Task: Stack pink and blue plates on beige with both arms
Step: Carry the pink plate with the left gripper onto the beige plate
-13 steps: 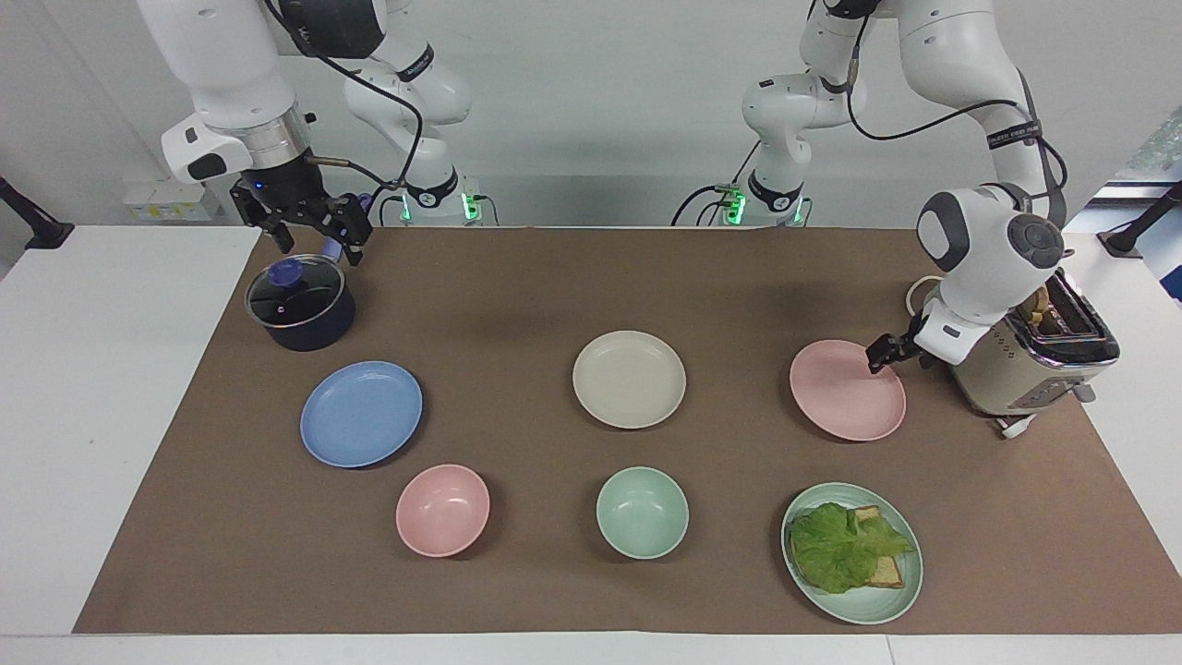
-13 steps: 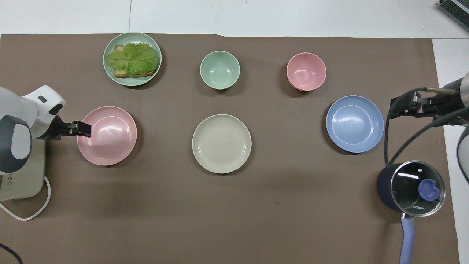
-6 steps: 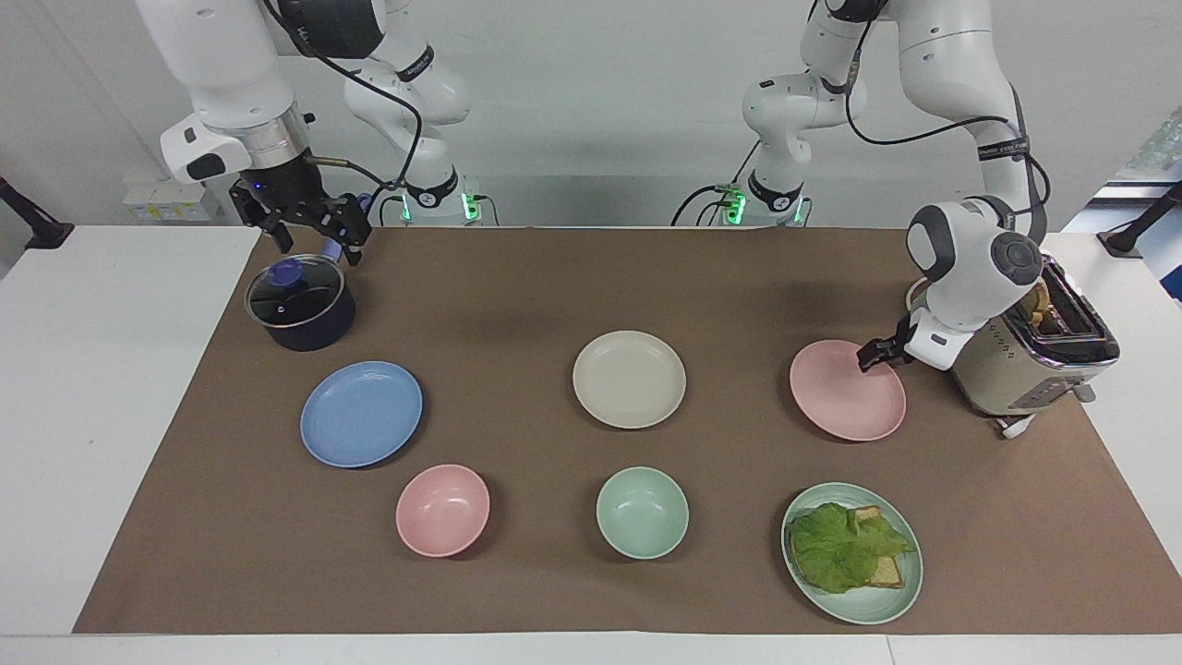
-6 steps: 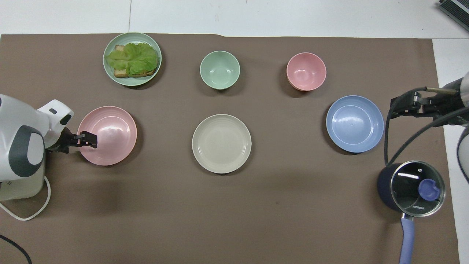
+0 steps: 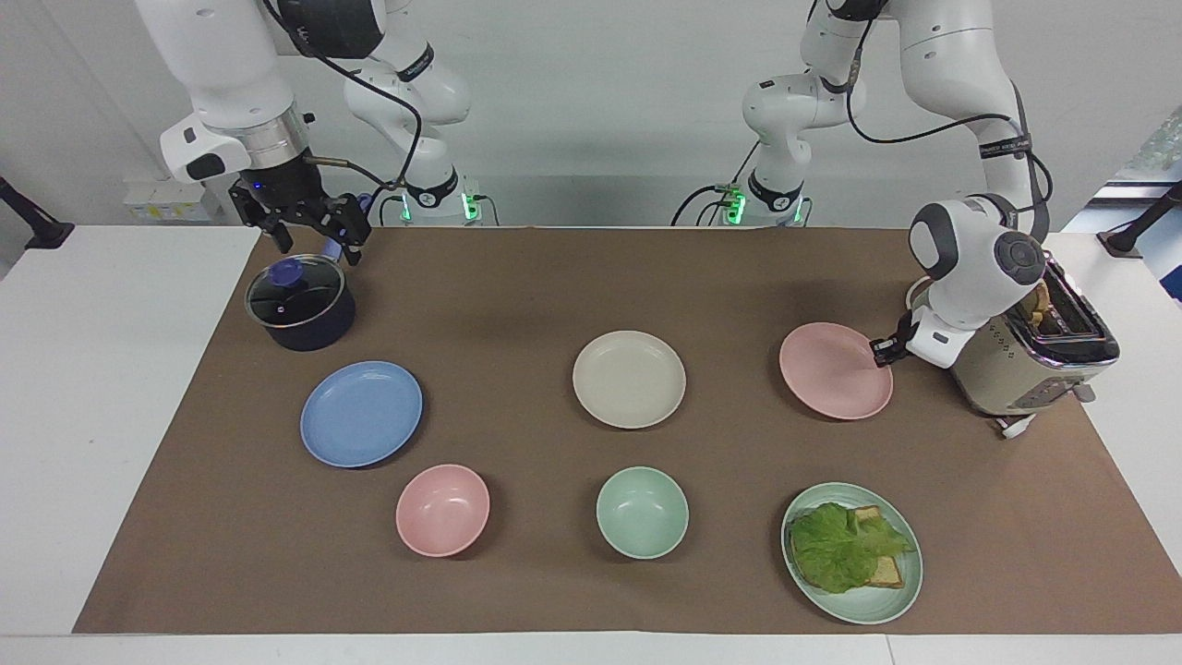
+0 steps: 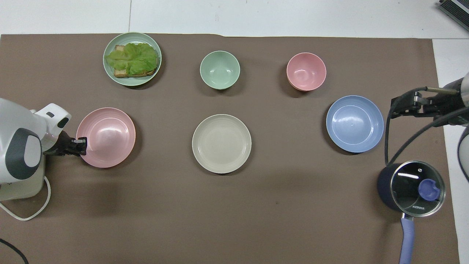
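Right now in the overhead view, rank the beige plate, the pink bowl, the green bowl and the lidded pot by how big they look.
Largest to smallest:
1. lidded pot, counting its handle; nearer the camera, so unsure
2. beige plate
3. green bowl and pink bowl, which look alike

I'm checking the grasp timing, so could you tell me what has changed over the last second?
The left gripper closed on the rim of the pink plate, and the plate shifted slightly toward the beige plate, lifted off the mat. The right gripper stayed open above the pot; the blue plate did not move.
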Action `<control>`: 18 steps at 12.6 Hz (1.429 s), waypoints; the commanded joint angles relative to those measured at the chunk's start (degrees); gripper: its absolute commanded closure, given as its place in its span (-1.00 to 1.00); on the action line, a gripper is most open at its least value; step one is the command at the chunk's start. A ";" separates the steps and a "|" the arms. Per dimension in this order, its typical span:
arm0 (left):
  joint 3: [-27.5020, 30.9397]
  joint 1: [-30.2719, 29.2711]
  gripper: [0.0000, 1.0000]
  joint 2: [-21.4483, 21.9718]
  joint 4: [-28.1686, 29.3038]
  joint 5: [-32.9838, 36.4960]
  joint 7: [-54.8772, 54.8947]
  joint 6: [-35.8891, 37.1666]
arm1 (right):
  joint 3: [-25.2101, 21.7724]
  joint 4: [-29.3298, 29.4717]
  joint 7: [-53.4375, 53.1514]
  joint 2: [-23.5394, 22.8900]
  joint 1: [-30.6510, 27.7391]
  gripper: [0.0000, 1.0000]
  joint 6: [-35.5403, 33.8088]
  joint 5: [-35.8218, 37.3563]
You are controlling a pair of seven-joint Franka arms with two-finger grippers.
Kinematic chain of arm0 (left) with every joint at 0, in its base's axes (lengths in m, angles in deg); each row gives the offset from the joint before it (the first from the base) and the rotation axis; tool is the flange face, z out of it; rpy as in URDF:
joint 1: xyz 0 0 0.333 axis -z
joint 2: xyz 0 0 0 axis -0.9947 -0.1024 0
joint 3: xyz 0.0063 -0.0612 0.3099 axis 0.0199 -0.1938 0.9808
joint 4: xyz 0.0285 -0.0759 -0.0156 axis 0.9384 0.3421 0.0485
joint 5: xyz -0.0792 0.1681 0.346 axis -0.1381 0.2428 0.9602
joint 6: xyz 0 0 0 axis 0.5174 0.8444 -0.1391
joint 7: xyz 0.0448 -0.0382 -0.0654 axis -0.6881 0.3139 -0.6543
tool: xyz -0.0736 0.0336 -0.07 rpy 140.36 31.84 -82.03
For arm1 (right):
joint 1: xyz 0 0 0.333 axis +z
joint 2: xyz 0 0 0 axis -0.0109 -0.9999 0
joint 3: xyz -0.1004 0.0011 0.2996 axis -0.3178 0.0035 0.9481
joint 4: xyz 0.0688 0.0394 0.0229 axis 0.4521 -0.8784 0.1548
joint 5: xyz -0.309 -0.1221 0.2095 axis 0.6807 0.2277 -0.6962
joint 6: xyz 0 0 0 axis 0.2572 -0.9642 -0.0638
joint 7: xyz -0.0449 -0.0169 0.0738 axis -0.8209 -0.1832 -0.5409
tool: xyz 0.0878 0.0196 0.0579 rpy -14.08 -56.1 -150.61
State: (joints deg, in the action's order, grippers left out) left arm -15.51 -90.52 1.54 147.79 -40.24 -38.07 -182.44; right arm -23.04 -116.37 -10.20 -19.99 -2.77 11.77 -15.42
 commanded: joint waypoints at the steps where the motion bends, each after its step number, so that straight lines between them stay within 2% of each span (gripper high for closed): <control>1: 0.04 0.24 1.00 1.17 -7.58 -0.22 -0.88 12.79 | 0.14 -1.62 1.06 1.10 -0.74 -1.00 1.43 -1.26; 4: -0.40 1.20 1.00 1.34 -17.70 -6.36 -2.63 25.91 | 0.14 -1.98 1.93 1.19 -0.82 -1.00 1.52 -1.35; 6: -1.97 5.67 1.00 1.78 -18.61 -8.22 -12.26 25.95 | 0.05 -3.11 3.34 1.45 -2.31 -1.00 4.48 -1.43; 9: -2.78 15.50 1.00 1.87 -17.56 -11.47 -24.32 18.50 | 0.05 -6.62 12.28 1.36 -6.61 -1.00 7.39 -2.22; 12: -2.78 23.25 1.00 0.12 -12.83 -11.66 -27.51 7.97 | 0.05 -13.29 19.41 0.23 -10.66 -1.00 17.57 -5.03; 14: -2.78 27.12 1.00 -1.89 -9.04 -11.66 -27.52 -1.44 | 0.05 -17.34 23.71 -2.84 -13.12 -1.00 24.42 -8.01; 16: -2.78 28.28 1.00 -2.87 -8.15 -11.66 -27.34 -3.85 | 0.05 -20.94 29.51 -5.31 -15.06 -1.00 31.28 -10.48; 17: -2.78 28.98 0.86 -2.88 -8.23 -11.66 -27.25 -3.94 | 0.05 -22.01 30.32 -6.45 -15.32 -1.00 33.83 -10.66; 18: -2.78 29.07 -0.24 -2.96 -8.50 -11.66 -26.90 -4.03 | 0.05 -22.10 30.85 -8.81 -15.41 -1.00 35.25 -11.36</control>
State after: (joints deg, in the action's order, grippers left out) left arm -19.41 -62.64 -2.59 138.75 -50.88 -65.86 -185.67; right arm -23.55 -136.99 18.04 -27.01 -17.35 44.05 -24.49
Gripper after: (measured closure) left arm 0.930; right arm 0.000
